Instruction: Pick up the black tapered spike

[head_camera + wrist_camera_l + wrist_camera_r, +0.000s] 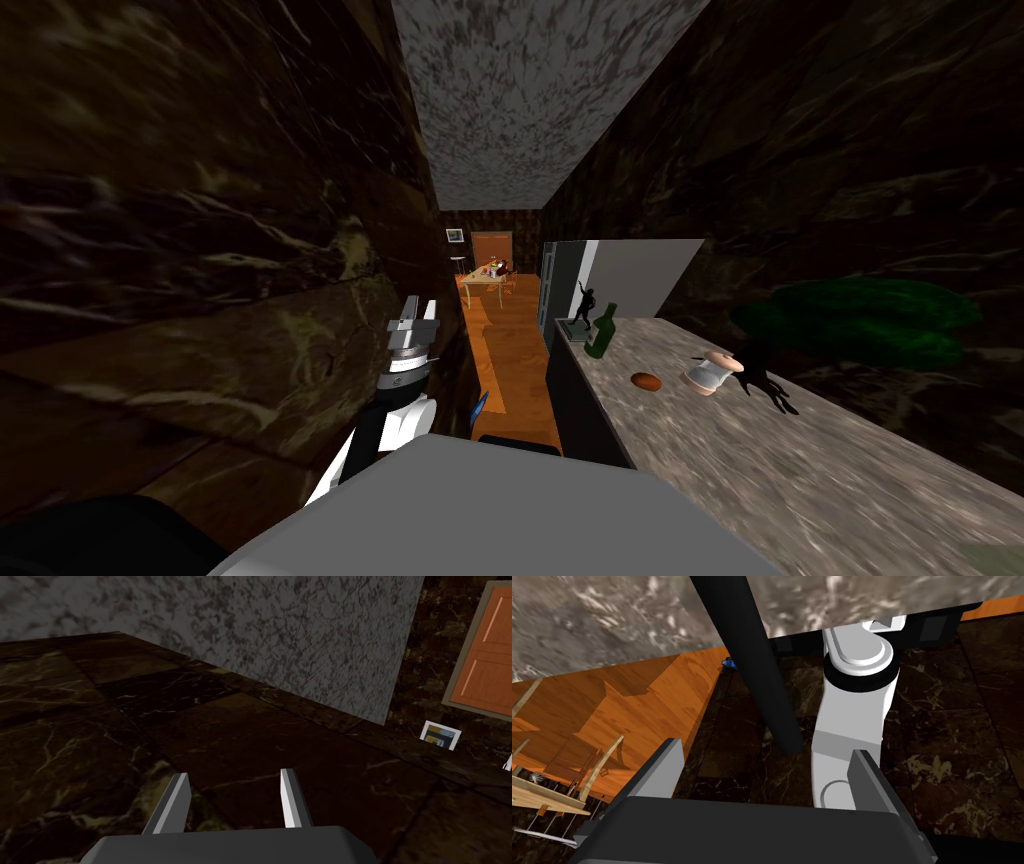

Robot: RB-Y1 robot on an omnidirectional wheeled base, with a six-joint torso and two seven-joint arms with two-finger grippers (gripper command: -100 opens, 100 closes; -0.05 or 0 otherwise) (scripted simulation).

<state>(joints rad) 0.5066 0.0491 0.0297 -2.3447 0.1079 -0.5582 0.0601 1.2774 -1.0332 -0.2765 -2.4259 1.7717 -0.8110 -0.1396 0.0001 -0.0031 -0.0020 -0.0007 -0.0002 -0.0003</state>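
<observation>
1. Right claw: fingers spread wide, gripping nothing
2. Black tapered spike runs in between those fingers, narrow end nearest the claw, touching neither
3. It looks rigid, smooth, probably slippery; best pinched across its thicker shaft
4. Left claw: fingers apart, empty

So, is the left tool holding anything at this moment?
No, the left tool is open, and nothing sits between its two fingers.
</observation>
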